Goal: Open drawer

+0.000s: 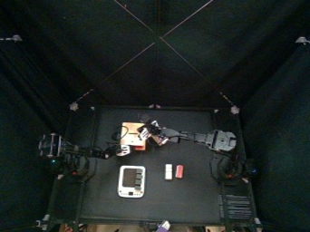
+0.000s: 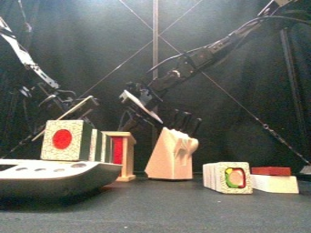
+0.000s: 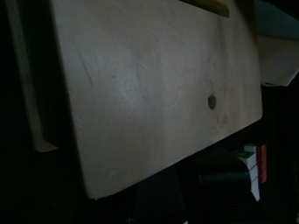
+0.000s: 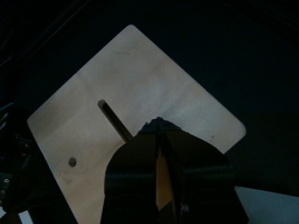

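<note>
My right gripper reaches across the table to the drawer, which sits toward the back left, and the wrist view shows its jaws drawn close together over the pale wooden top. My left gripper hangs beside the same unit with its jaws spread and nothing between them. A white panel lies nearer the front.

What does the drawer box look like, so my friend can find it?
Look at the back of the black table, where the two arms meet. The drawer is the orange-brown wooden box there. Unlike the flat white panel nearer the front, it stands tall and boxy.
</note>
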`<action>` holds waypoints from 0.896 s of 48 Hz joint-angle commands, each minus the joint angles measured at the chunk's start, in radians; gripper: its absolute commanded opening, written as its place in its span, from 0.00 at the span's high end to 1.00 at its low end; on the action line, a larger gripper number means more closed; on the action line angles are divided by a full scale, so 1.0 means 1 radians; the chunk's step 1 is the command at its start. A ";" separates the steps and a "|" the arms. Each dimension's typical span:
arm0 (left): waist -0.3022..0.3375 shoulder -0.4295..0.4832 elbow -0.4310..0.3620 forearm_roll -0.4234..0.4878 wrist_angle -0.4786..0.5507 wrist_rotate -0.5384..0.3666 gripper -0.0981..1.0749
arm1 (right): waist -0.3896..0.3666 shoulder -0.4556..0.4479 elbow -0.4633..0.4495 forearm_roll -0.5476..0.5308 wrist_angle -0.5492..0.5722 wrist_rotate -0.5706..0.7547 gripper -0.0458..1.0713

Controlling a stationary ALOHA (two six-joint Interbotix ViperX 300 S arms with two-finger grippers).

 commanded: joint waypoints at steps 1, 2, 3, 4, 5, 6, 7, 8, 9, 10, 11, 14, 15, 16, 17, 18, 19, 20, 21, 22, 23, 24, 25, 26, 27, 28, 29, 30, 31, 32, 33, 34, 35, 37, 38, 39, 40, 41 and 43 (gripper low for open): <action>0.003 -0.002 -0.018 -0.006 -0.003 0.000 0.55 | -0.002 -0.014 -0.005 0.002 0.009 0.000 0.62; 0.003 -0.002 -0.018 -0.009 -0.005 -0.002 0.55 | -0.002 -0.012 -0.005 0.002 0.009 0.000 0.62; 0.002 -0.002 -0.018 -0.011 -0.003 0.000 0.55 | -0.002 -0.012 -0.006 0.002 0.009 0.000 0.62; 0.000 -0.002 -0.018 -0.014 -0.003 0.000 0.55 | -0.002 -0.014 -0.005 0.002 0.011 0.000 0.62; -0.005 -0.002 -0.017 -0.017 -0.005 -0.002 0.55 | -0.002 -0.012 -0.006 0.000 0.011 0.000 0.62; -0.012 -0.002 -0.017 -0.020 -0.003 0.000 0.55 | -0.002 -0.012 -0.006 0.002 0.012 0.000 0.62; -0.020 0.000 -0.018 -0.025 -0.005 0.000 0.55 | -0.002 -0.014 -0.006 0.002 0.012 0.000 0.62; -0.026 0.000 -0.018 -0.026 -0.003 0.000 0.55 | -0.002 -0.012 -0.008 0.002 0.012 0.000 0.62; -0.032 -0.002 -0.018 -0.029 -0.005 0.000 0.55 | -0.002 -0.014 -0.008 0.000 0.012 0.000 0.62; -0.038 -0.002 -0.020 -0.032 -0.005 0.000 0.55 | -0.002 -0.014 -0.008 0.002 0.012 0.000 0.62; -0.044 -0.002 -0.020 -0.035 -0.006 0.000 0.55 | -0.002 -0.012 -0.008 0.000 0.011 0.000 0.62; -0.061 -0.003 -0.020 -0.043 -0.006 0.000 0.55 | -0.002 -0.014 -0.008 0.002 0.012 0.000 0.62; -0.066 -0.003 -0.020 -0.044 -0.008 0.000 0.55 | -0.002 -0.014 -0.006 0.002 0.014 0.000 0.62; -0.071 -0.006 -0.020 -0.046 -0.008 0.000 0.55 | -0.002 -0.012 -0.006 0.002 0.014 0.000 0.62; -0.077 -0.006 -0.020 -0.048 -0.006 0.000 0.55 | -0.002 -0.014 -0.005 0.000 0.012 0.000 0.62; -0.083 -0.008 -0.018 -0.051 -0.008 0.000 0.55 | -0.002 -0.012 -0.005 0.002 0.012 0.000 0.62; -0.087 -0.009 -0.018 -0.054 -0.008 0.000 0.55 | -0.002 -0.012 -0.005 0.002 0.012 0.000 0.62; -0.095 -0.011 -0.018 -0.055 -0.008 0.000 0.55 | -0.002 -0.012 -0.005 0.002 0.012 0.000 0.62; -0.100 -0.011 -0.018 -0.060 -0.009 0.000 0.55 | -0.002 -0.012 -0.005 0.002 0.012 0.000 0.62; -0.104 -0.011 -0.018 -0.063 -0.009 0.000 0.55 | -0.002 -0.012 -0.005 0.002 0.012 0.000 0.62; -0.109 -0.011 -0.017 -0.066 -0.009 0.000 0.55 | -0.002 -0.012 -0.005 0.002 0.012 0.000 0.62; -0.114 -0.012 -0.018 -0.069 -0.009 0.000 0.55 | -0.002 -0.012 -0.005 0.002 0.012 0.000 0.62; -0.118 -0.012 -0.017 -0.072 -0.009 0.000 0.55 | -0.002 -0.014 -0.005 0.002 0.014 0.000 0.62; -0.124 -0.012 -0.017 -0.077 -0.011 0.000 0.55 | -0.002 -0.012 -0.005 0.002 0.012 0.000 0.62; -0.129 -0.012 -0.017 -0.080 -0.011 0.000 0.55 | -0.002 -0.014 -0.005 0.002 0.012 0.000 0.62; -0.133 -0.012 -0.017 -0.083 -0.011 0.000 0.55 | -0.002 -0.014 -0.005 0.002 0.012 0.000 0.62; -0.137 -0.012 -0.017 -0.086 -0.011 0.000 0.55 | -0.002 -0.014 -0.005 0.002 0.012 0.000 0.62; -0.143 -0.012 -0.015 -0.089 -0.011 0.000 0.55 | -0.002 -0.014 -0.005 0.002 0.012 0.000 0.62; -0.147 -0.012 -0.015 -0.092 -0.011 0.000 0.55 | -0.002 -0.014 -0.003 0.002 0.012 0.000 0.62; -0.152 -0.012 -0.014 -0.097 -0.011 0.000 0.55 | -0.002 -0.014 -0.003 0.002 0.012 0.000 0.62; -0.156 -0.014 -0.014 -0.100 -0.011 0.000 0.55 | -0.002 -0.014 -0.003 0.000 0.012 0.000 0.62; -0.161 -0.014 -0.012 -0.103 -0.011 0.000 0.55 | -0.002 -0.014 -0.003 0.000 0.014 0.000 0.62; -0.166 -0.014 -0.012 -0.107 -0.011 0.000 0.55 | -0.002 -0.014 -0.003 0.000 0.014 0.000 0.62; -0.175 -0.014 -0.011 -0.114 -0.012 0.000 0.55 | -0.002 -0.014 -0.003 0.002 0.014 0.000 0.62; -0.183 -0.014 -0.009 -0.118 -0.012 0.000 0.55 | -0.002 -0.014 -0.003 0.000 0.015 0.000 0.62; -0.189 -0.014 -0.009 -0.121 -0.012 0.000 0.55 | -0.002 -0.014 -0.003 0.002 0.015 0.000 0.62; -0.193 -0.014 -0.008 -0.124 -0.012 0.000 0.55 | -0.002 -0.012 -0.003 0.002 0.017 0.000 0.62; -0.199 -0.014 -0.008 -0.129 -0.012 0.000 0.55 | -0.002 -0.012 -0.003 0.002 0.017 0.000 0.62; -0.210 -0.014 -0.008 -0.137 -0.012 0.000 0.55 | -0.002 -0.014 -0.003 0.002 0.017 0.000 0.62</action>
